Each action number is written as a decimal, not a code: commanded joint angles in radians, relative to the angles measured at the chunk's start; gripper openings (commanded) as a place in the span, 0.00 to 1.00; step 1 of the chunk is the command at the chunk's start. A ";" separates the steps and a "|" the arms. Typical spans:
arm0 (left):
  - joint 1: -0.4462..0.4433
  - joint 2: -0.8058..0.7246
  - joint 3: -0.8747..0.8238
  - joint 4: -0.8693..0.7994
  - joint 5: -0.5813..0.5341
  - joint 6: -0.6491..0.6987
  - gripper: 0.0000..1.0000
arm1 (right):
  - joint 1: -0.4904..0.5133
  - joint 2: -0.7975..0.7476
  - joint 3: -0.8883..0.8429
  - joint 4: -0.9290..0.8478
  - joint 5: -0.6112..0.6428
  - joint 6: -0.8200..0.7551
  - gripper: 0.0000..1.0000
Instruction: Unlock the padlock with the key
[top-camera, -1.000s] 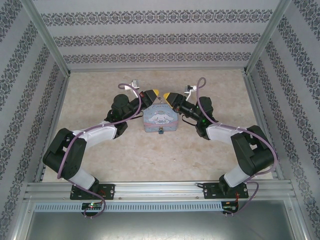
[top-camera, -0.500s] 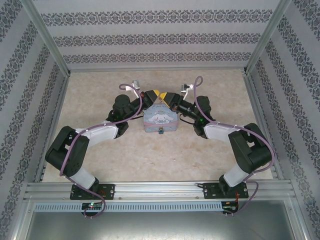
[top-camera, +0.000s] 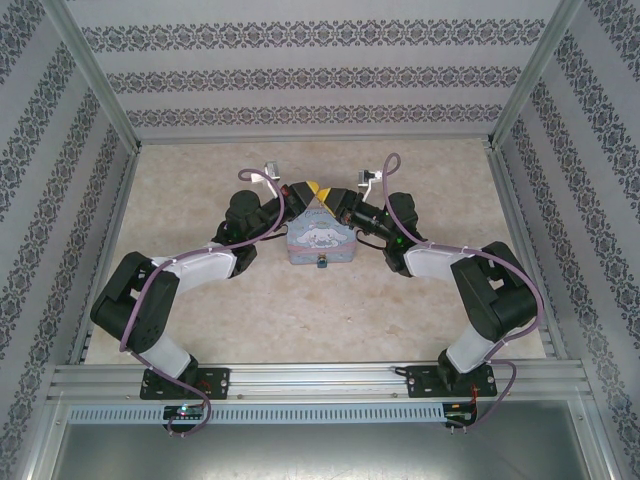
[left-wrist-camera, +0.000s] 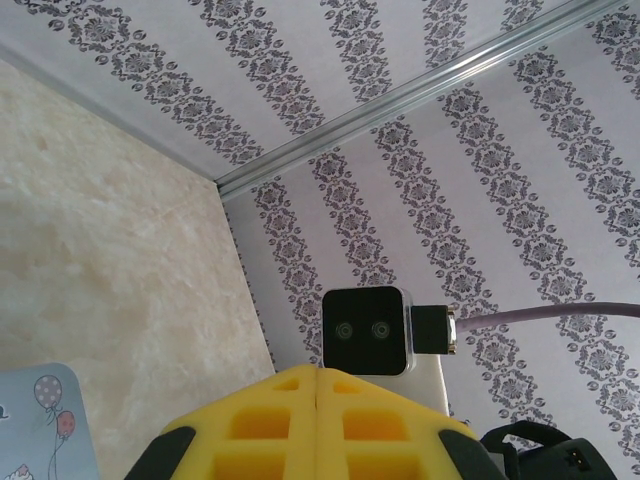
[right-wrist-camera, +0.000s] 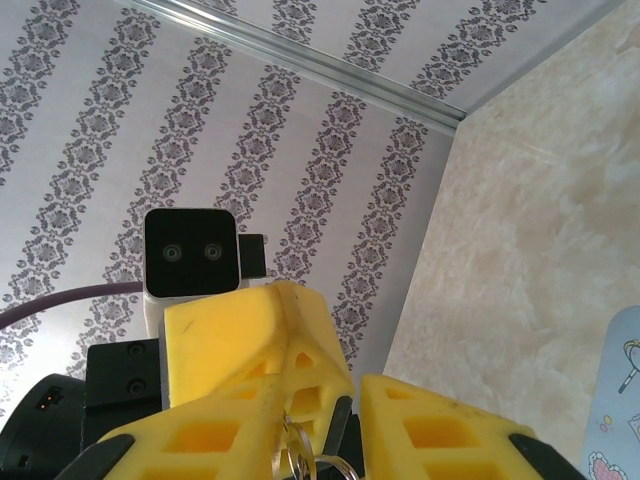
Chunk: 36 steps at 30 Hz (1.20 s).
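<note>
Pads (left-wrist-camera: 292, 388) of your left gripper (left-wrist-camera: 318, 378) are pressed flat together above the far end of the tin box (top-camera: 320, 238), and you cannot tell whether the key sits between them. At centre the padlock (top-camera: 322, 263) sits against the tin's near side. On the right, your right gripper (right-wrist-camera: 326, 432) stands narrowly parted just beside the left tips, a metal key ring (right-wrist-camera: 310, 456) in its gap.

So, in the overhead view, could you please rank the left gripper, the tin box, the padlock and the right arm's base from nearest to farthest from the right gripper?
From the right gripper:
1. the left gripper, right beside it, on its left.
2. the tin box, just in front of both grippers, toward the bases.
3. the padlock, at the tin's near edge.
4. the right arm's base, farthest, at the view's bottom right.
</note>
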 joint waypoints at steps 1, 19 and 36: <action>0.006 0.008 -0.010 0.062 0.006 -0.011 0.00 | 0.010 0.011 0.011 0.065 -0.019 -0.003 0.27; 0.007 0.006 -0.019 0.066 -0.013 -0.016 0.00 | 0.023 0.029 -0.027 0.102 -0.015 0.004 0.28; 0.007 0.000 -0.042 0.073 -0.029 -0.017 0.00 | 0.023 0.060 -0.043 0.165 -0.008 0.039 0.14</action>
